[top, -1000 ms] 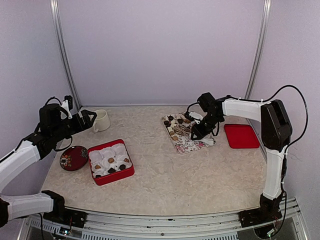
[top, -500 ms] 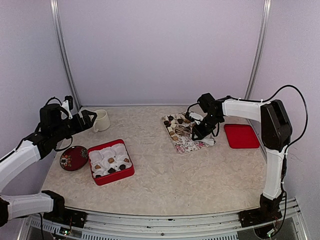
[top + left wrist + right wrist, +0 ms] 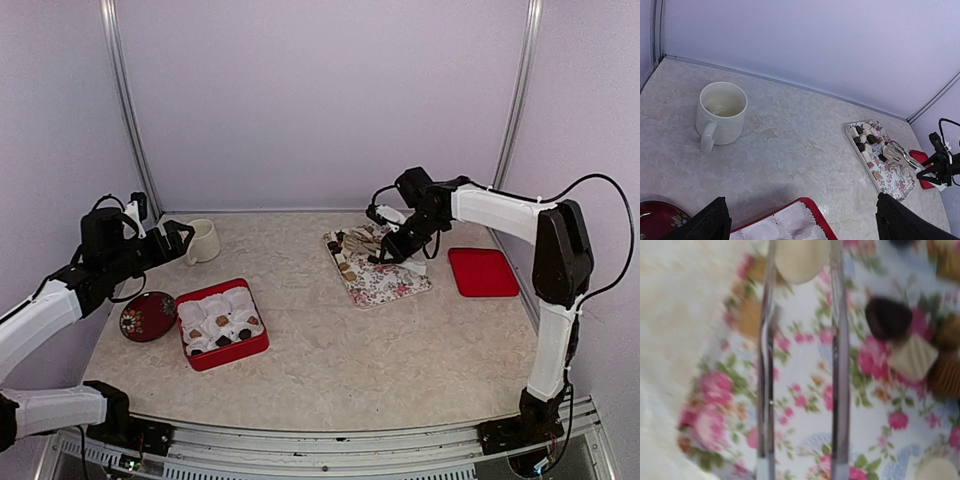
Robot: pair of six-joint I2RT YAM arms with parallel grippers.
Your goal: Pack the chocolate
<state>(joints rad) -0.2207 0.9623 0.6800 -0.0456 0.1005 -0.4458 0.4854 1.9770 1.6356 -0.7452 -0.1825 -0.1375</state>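
Chocolate pieces (image 3: 345, 255), dark, tan and cream, lie at the left end of the floral tray (image 3: 392, 285). My right gripper (image 3: 403, 240) hangs over that tray, shut on metal tongs (image 3: 765, 365). In the right wrist view the two tong arms pinch a cream-white chocolate (image 3: 797, 260) at their tips, above the tray's flower pattern. A dark piece (image 3: 887, 317) and tan ones lie to the right. The red box (image 3: 222, 322) of white paper cups holds several chocolates. My left gripper (image 3: 180, 240) hovers open near the mug, its black fingers (image 3: 710, 220) wide apart above the box's corner (image 3: 812, 210).
A cream mug (image 3: 203, 240) stands at the back left. A dark red oval dish (image 3: 148, 315) lies left of the box. A flat red lid (image 3: 483, 271) rests right of the floral tray. Bare marble tabletop separates box and tray.
My right arm has lifted and drawn back a little over the tray while the tongs narrowed on the cream piece. The left arm has stayed still.
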